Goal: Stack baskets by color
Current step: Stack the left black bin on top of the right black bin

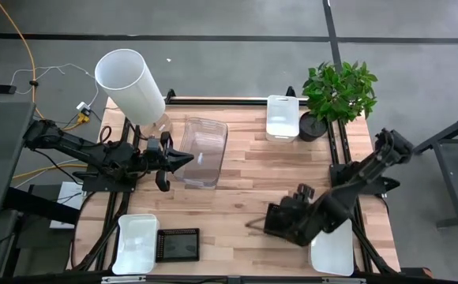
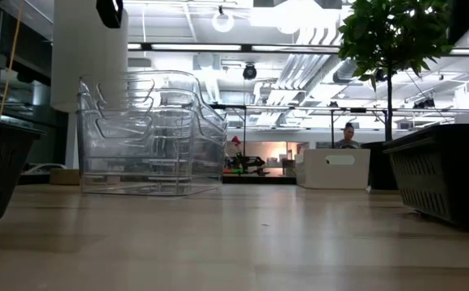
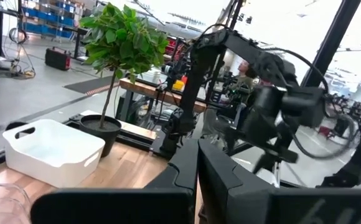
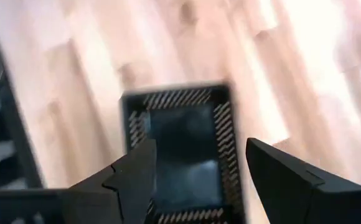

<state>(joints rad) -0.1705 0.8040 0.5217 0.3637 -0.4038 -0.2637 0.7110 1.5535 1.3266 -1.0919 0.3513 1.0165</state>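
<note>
A black basket (image 4: 187,134) rests on its bottom on the wooden table, right of the middle; it also shows in the low view (image 2: 449,178). My right gripper (image 4: 200,146) hangs open above it, pointing steeply down, one finger on either side and clear of it; in the high view the gripper (image 1: 276,219) covers it. A nested stack of clear baskets (image 1: 201,150) stands left of centre. My left gripper (image 1: 183,158) is shut and level, holding nothing, over the stack's left rim. A second black basket (image 1: 178,244) sits beside a white basket (image 1: 134,241) at the near left.
Another white basket (image 1: 283,117) stands at the far edge next to a potted plant (image 1: 339,91). A third white basket (image 1: 332,248) lies at the near right under my right arm. A tall white cylinder (image 1: 130,83) stands at the far left corner.
</note>
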